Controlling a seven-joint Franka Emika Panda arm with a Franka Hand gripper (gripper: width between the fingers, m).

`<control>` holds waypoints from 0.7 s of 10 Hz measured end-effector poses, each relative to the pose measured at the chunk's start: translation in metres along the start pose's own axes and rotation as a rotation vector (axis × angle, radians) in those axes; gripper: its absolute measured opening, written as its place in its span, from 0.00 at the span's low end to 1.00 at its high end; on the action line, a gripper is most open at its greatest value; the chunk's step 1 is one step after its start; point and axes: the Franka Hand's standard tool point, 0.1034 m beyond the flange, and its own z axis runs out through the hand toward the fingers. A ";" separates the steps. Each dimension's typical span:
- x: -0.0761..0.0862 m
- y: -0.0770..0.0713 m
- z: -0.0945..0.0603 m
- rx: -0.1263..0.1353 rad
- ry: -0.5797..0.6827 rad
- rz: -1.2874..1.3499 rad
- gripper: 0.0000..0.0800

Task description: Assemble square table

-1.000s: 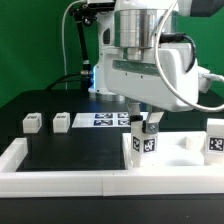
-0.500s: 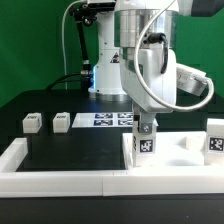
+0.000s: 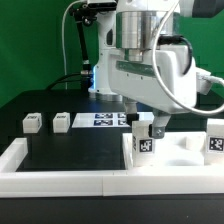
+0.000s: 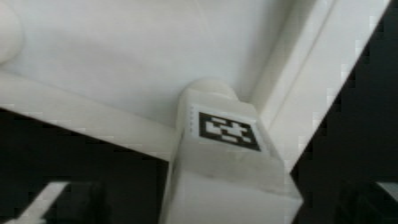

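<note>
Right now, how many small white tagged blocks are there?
4. Two leg blocks lie on the black table at the exterior view's left; a third stands beneath the jaws; a fourth at its right edge. Others may be hidden.

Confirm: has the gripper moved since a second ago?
Yes, by turning and opening its jaws: the gripper has twisted round and back, staying over the upright leg beside the marker board.
</note>
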 end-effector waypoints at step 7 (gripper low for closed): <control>0.002 0.002 0.000 0.002 0.001 -0.660 0.81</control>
